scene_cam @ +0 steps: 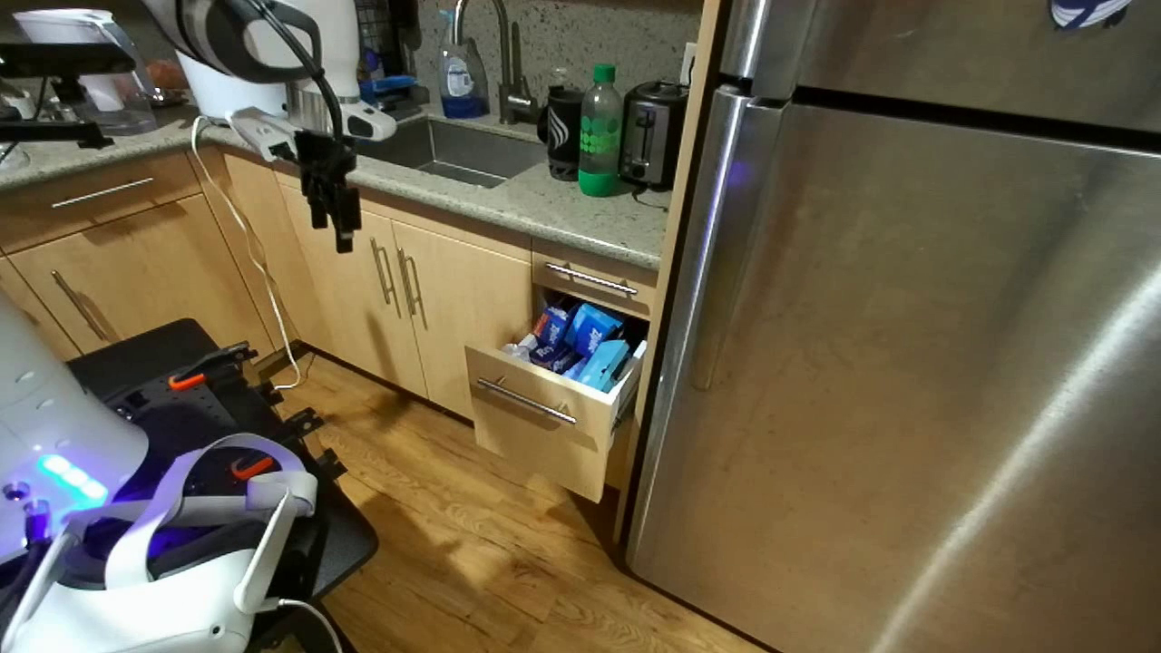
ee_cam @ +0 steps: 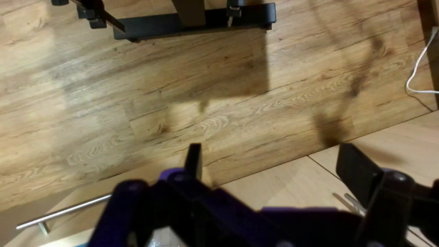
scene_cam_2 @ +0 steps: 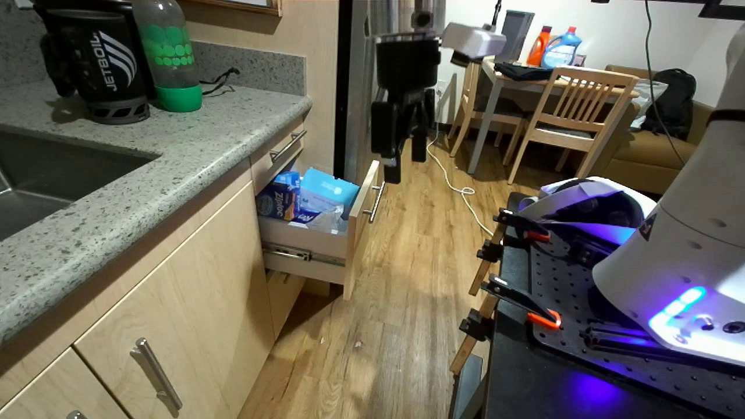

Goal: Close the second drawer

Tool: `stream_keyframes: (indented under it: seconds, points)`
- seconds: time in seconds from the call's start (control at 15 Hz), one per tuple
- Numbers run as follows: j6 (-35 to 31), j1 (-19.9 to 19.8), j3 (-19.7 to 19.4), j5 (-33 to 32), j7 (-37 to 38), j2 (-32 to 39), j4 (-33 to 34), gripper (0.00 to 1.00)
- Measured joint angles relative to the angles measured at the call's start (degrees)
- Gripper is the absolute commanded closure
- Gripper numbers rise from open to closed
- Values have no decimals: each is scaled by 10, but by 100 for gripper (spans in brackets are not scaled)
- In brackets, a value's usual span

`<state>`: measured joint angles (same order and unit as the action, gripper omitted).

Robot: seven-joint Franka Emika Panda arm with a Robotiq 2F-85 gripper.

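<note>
The hand (ee_cam: 270, 154) hangs spread; the second drawer (scene_cam: 535, 433) stands open

The hand points downward, its two fingers (ee_cam: 194, 161) apart in the wrist view; in an exterior view it is at the upper left, well apart from the second drawer. The drawer sits just below the middle of that frame, out from the light-wood cabinet (scene_cam: 467, 317), beneath a shallower drawer front (scene_cam: 580, 288) that lies flush.

The clearest writing is "JETBOIL", white on a black cup (scene_cam_2: 99, 64) standing on the grey worktop (scene_cam_2: 233, 128) at the upper left of an exterior view. In the drawer there, "Ziploc" runs sideways on a blue box (scene_cam_2: 282, 192). A dark-blue pack (scene_cam_2: 305, 216) beside it carries pale lettering, partly covered by clear plastic (scene_cam_2: 329, 221) and too broken to read; the small mark on a light-blue box (scene_cam_2: 329, 189) cannot be made out either. Near the top of an exterior view, the label on a bottle of blue liquid (scene_cam: 463, 86) is too small to read, and at the upper right an emblem (scene_cam: 1088, 11) on the fridge (scene_cam: 907, 317) is cut off by the frame edge.

In the wrist view the drawer's bar handle (ee_cam: 65, 210) lies at lower left, its right end hidden behind the dark, blurred hand; only slivers of the drawer's contents show along the bottom edge.
</note>
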<state>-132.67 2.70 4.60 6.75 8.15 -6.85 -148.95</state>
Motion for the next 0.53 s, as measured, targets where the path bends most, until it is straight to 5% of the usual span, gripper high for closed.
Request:
stream_keyframes:
  seconds: [0.53]
  points:
    - [-163,-30,-59,-48,23,133,-36,0]
